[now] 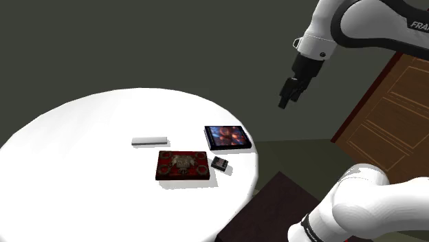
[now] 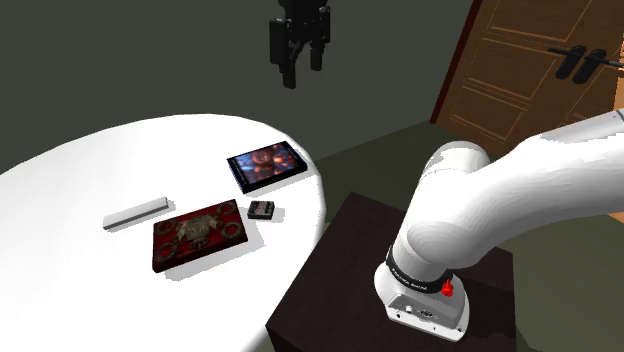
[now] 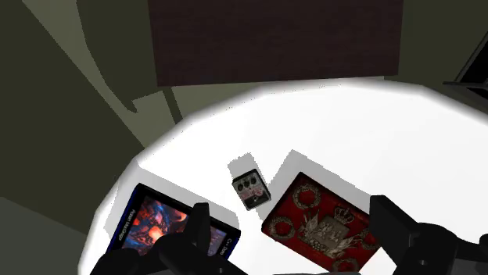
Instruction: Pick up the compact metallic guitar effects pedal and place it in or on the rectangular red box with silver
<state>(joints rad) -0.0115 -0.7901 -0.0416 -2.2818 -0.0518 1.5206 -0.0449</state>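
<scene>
Overhead, the white arm (image 1: 371, 20) holds its black fingers (image 3: 195, 230) high in the air past the edge of a round white tabletop (image 1: 82, 137), spread apart with nothing between them. Part of the maker's name, "FRA", reads on the arm's upper link in the shoulder view; the rest is cut off by the edge.

Below, the small guitar pedal (image 3: 249, 190) lies flat on the tabletop near its edge on the stand's side, just beside one short end of the red box (image 3: 321, 226), with a thin gap showing between them. In the wrist view its grey face carries a row of small dark knobs; any lettering on it is too small to read.

The red box lies flat, its lid bearing silver ornament: a crowned crest in the middle and round wreaths at the corners. A flat dark-edged book (image 1: 226, 137) with a blue and orange cover lies close to the pedal; the writing along its edge is illegible. A slim white bar (image 1: 150, 141) lies beyond the box, apart from it.

The dark stand (image 2: 350, 260) sits beside the tabletop, and a brown panelled door (image 2: 510, 60) stands behind it.
</scene>
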